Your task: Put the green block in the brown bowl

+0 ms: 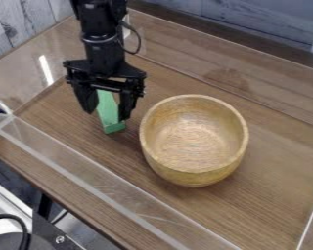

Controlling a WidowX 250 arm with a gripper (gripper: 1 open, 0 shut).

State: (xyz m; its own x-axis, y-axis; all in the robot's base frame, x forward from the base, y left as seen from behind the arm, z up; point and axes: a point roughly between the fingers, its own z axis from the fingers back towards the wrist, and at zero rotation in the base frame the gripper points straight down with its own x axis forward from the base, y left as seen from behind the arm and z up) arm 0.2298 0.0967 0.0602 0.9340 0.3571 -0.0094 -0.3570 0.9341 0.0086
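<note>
Left of the brown bowl point(194, 140) in the view, the black gripper point(109, 109) has its fingers spread wide above the green block point(111, 112), which lies on the wooden table point(266, 186) near the bowl, lengthwise between the fingers and partly hidden by them.

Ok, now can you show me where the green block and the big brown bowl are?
Green block point(111, 116): camera view, on its lower end, below the gripper's fingers.
Brown bowl point(196, 169): camera view, on the front wall, outside, just under the rim.
</note>
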